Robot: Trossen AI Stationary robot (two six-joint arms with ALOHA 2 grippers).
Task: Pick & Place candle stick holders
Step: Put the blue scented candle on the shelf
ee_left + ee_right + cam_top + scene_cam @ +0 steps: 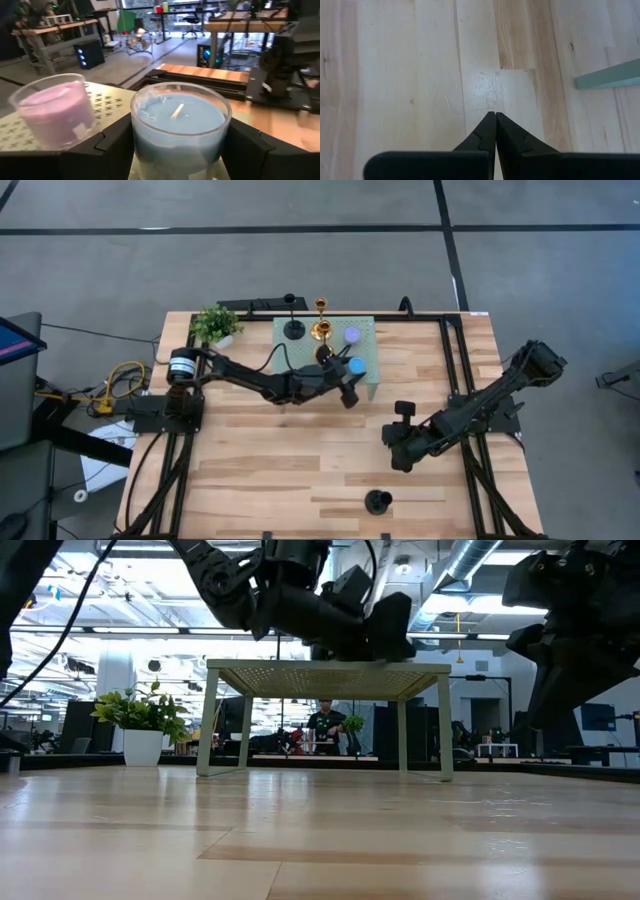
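A mint-green perforated stand (300,348) stands at the table's far middle. On it are a black holder (293,328), two gold holders (321,330), a lilac holder (352,335) and a blue holder (357,365). My left gripper (350,383) reaches over the stand's near right corner and is part open around the blue holder (180,130); the lilac one (55,115) stands right beside it. Another black holder (377,501) stands on its round base near the table's front edge. My right gripper (400,442) is shut and empty over the bare table, right of middle. My left gripper has the blue holder's round glass wall (142,145) between its two fingers (115,147), one on each side, well below the rim. The fingers come in roughly level from the table's left side. The holder is upright; the fingers hide its base.
A small green potted plant (215,325) stands at the far left corner, beside the stand. The stand's legs (208,720) leave open room beneath its top. Bare wooden table lies between the stand and the front edge. My right gripper's fingertips (495,117) hover over bare wood.
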